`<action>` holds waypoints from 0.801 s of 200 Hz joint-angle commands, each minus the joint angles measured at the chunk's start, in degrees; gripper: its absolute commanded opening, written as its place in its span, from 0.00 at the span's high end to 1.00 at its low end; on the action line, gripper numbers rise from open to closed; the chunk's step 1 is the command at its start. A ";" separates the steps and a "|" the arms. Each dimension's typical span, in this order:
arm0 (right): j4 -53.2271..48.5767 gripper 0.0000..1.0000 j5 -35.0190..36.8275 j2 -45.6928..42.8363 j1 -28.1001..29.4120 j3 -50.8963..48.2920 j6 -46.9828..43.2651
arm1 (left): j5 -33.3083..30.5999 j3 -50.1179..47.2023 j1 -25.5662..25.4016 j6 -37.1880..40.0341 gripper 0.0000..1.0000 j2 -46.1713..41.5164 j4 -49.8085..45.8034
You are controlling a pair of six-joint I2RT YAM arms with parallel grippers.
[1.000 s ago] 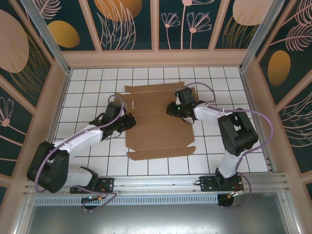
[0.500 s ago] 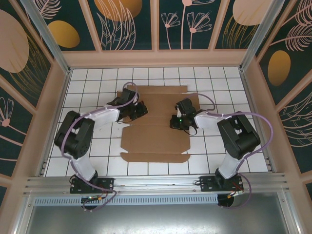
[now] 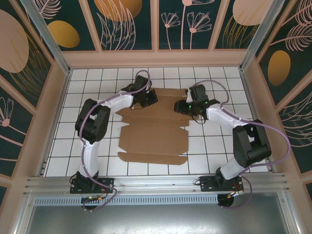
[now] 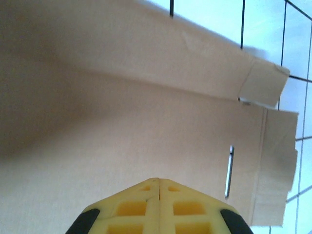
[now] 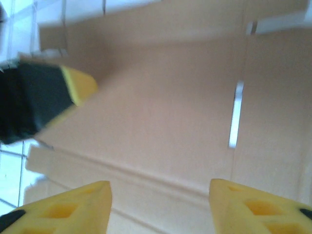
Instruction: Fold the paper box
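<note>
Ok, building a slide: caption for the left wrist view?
Shut left fingers poised over the brown paper box.

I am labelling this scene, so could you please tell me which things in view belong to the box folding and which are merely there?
Job: paper box, left gripper, right gripper.
Just there: tiled table, patterned walls, metal rail.

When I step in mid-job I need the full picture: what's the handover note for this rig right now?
Left gripper: shut, empty, over the far left part of the paper box.
Right gripper: open, empty, over its far right part.
Box: a spread-out sheet on the table, between the arms.
Done: no wall visibly raised or locked.
Left: raise the walls, tuck the flaps.
</note>
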 commanded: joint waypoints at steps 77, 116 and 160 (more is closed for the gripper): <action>-9.21 0.23 6.17 22.90 -8.73 24.29 -3.89 | -4.61 5.69 0.17 4.10 1.00 10.54 -7.47; -8.77 0.21 1.42 28.82 -10.19 28.00 -3.82 | -5.61 4.14 0.12 5.39 1.00 11.12 -7.46; -5.64 0.22 -5.00 33.49 -10.65 30.13 -2.88 | -4.86 3.86 0.21 6.11 1.00 11.11 -6.96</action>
